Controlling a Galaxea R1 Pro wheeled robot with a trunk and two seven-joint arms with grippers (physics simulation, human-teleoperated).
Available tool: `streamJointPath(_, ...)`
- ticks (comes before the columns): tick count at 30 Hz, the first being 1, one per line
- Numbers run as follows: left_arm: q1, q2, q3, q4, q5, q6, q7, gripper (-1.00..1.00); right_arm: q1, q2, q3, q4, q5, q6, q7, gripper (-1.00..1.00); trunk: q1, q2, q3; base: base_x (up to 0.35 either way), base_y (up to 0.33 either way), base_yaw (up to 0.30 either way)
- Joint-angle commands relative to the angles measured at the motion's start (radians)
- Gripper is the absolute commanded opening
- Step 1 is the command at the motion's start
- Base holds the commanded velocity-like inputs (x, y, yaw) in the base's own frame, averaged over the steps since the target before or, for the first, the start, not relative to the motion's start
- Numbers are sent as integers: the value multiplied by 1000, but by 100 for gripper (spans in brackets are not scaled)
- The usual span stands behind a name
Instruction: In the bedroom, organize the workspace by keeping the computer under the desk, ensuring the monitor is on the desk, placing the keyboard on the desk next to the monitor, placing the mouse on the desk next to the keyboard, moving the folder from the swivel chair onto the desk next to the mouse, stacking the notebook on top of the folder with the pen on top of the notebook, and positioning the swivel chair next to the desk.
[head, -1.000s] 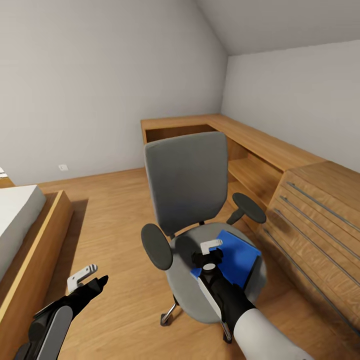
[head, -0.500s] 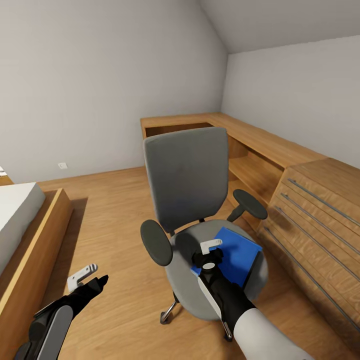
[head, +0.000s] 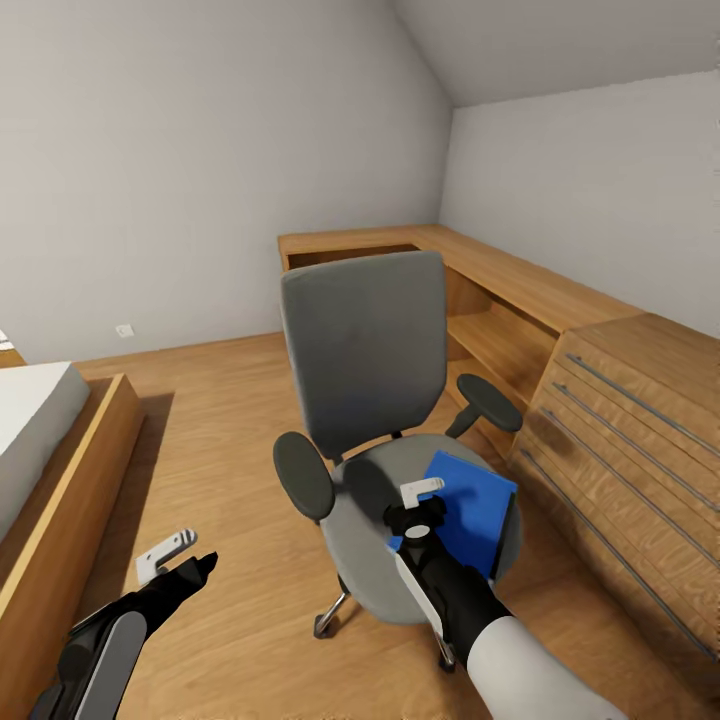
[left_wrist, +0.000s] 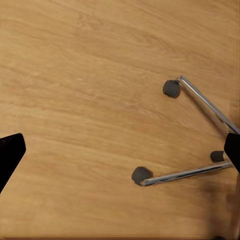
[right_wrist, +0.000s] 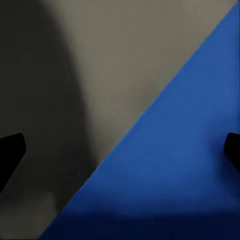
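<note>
likely the folder (head: 468, 510) is thin, stiff and slippery; our right fingers (head: 421, 489), spread above it, should pinch an overhanging edge.

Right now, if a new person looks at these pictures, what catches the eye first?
The grey swivel chair in the middle of the wooden floor stands out, with a bright blue folder lying flat on its seat. The right gripper hangs over the folder's edge, jaws open, beside a light wooden drawer cabinet.
</note>
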Motion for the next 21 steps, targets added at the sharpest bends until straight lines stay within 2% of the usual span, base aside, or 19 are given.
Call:
streamJointPath(1, 0, 1, 0, -1, 10, 3, 9, 100, 0, 0, 1, 12, -14, 5, -8, 100, 0, 0, -1, -48, -46, 0)
streamJointPath(21, 0, 13, 0, -1, 12, 5, 6, 100, 0, 0, 6, 11, -11, 5, -8, 100, 0, 0, -1, -6, -32, 0)
